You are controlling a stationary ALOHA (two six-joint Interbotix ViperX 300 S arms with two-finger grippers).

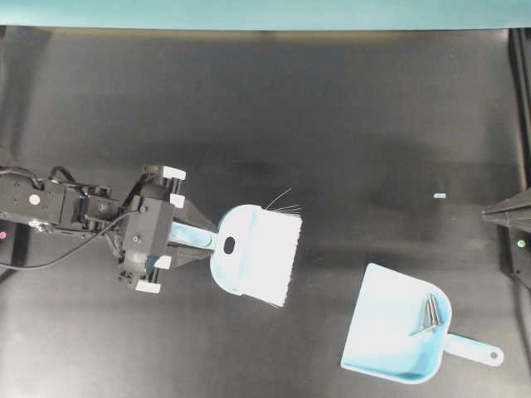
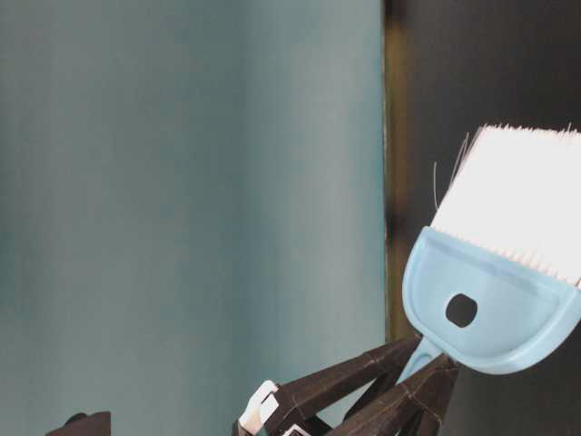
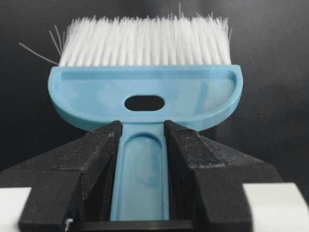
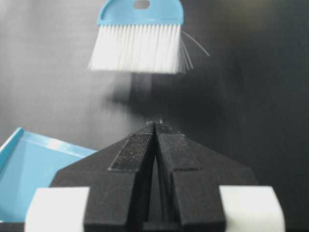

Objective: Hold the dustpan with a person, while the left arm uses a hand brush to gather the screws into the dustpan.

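**Overhead exterior: brush gripped, screws in dustpan**

Overhead exterior view: reaching in from 9 o'clock, the left arm (image 1: 50,207), with the left gripper (image 1: 192,236) clamped on the thin handle of the hand brush (image 1: 253,251). Brush head toward 3 o'clock, white bristles fanned, a few stray bristles sticking out at 1 o'clock. Toward 4 o'clock from the brush and well apart from it, the dustpan (image 1: 390,327) on the black table (image 1: 332,108), mouth toward 10 o'clock, handle toward 4 o'clock. Inside, near the rounded back, the screws (image 1: 428,316) in a small cluster. At the 3 o'clock edge, only the tip of the right gripper (image 1: 506,214). Seen from the right wrist, jaws pressed together on nothing.
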